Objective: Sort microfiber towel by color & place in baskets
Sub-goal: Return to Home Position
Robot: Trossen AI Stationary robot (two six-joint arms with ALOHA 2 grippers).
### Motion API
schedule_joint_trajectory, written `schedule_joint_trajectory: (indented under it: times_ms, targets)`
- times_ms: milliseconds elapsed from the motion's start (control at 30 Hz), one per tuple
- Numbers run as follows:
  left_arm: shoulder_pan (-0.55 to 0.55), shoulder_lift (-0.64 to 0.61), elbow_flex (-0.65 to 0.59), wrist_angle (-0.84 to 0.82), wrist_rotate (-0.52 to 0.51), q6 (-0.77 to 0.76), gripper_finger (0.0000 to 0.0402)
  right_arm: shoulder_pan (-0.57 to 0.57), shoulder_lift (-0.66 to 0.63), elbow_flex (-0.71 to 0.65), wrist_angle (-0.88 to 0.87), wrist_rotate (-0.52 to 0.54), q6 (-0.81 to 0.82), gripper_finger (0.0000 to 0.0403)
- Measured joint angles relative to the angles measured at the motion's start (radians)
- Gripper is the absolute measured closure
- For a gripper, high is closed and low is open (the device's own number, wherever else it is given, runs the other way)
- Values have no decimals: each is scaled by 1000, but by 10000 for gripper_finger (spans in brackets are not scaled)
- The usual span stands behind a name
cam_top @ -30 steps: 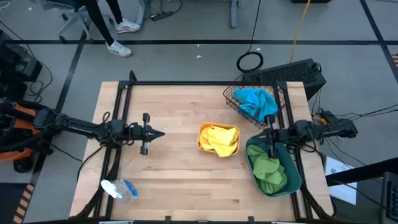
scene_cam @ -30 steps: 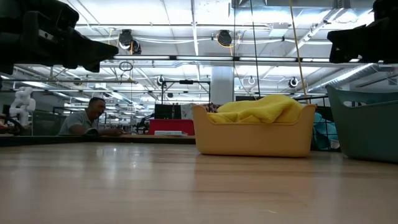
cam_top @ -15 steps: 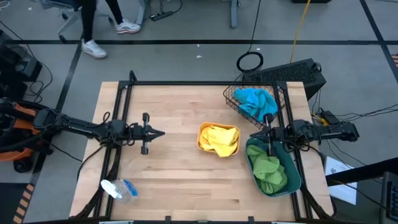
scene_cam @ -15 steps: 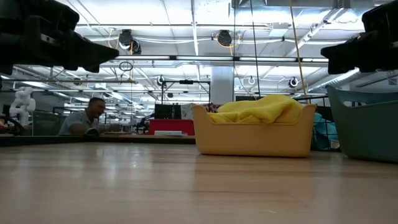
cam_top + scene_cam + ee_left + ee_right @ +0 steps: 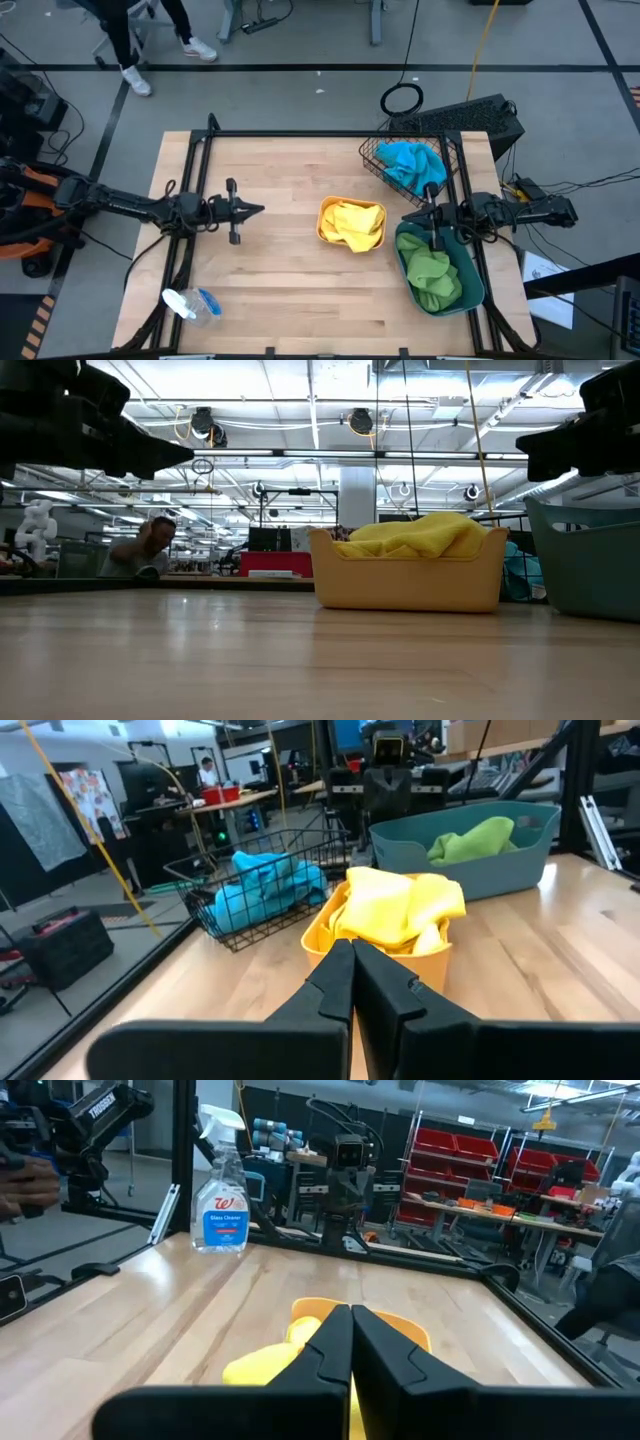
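Note:
A yellow towel [image 5: 354, 224] lies in the orange bin [image 5: 324, 218] at mid-table. A blue towel [image 5: 411, 164] lies in the black wire basket [image 5: 372, 160] at the far right. A green towel [image 5: 432, 272] lies in the teal bin [image 5: 470, 285] at the near right. My left gripper [image 5: 260, 211] is shut and empty, above the table left of the orange bin. My right gripper [image 5: 407, 217] is shut and empty, above the teal bin's far end.
A spray bottle [image 5: 190, 304] stands upright near the table's near left corner. Bare wood lies between my left gripper and the orange bin. A person sits on a chair beyond the table's far left [image 5: 125, 40].
My right gripper has barely moved. A person beyond the far edge has shifted their feet to the left.

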Motion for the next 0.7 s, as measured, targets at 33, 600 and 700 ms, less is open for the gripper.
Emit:
schedule_joint_trajectory:
  times_ms: [33, 600, 700]
  targets:
    - [0, -13, 0, -8, 0, 0, 393, 0, 0, 0, 0, 0, 0, 403]
    - [0, -328, 0, -324, 83, 15, 393, 0, 0, 0, 0, 0, 0, 403]
    - [0, -388, 0, -416, 56, -14, 393, 0, 0, 0, 0, 0, 0, 403]
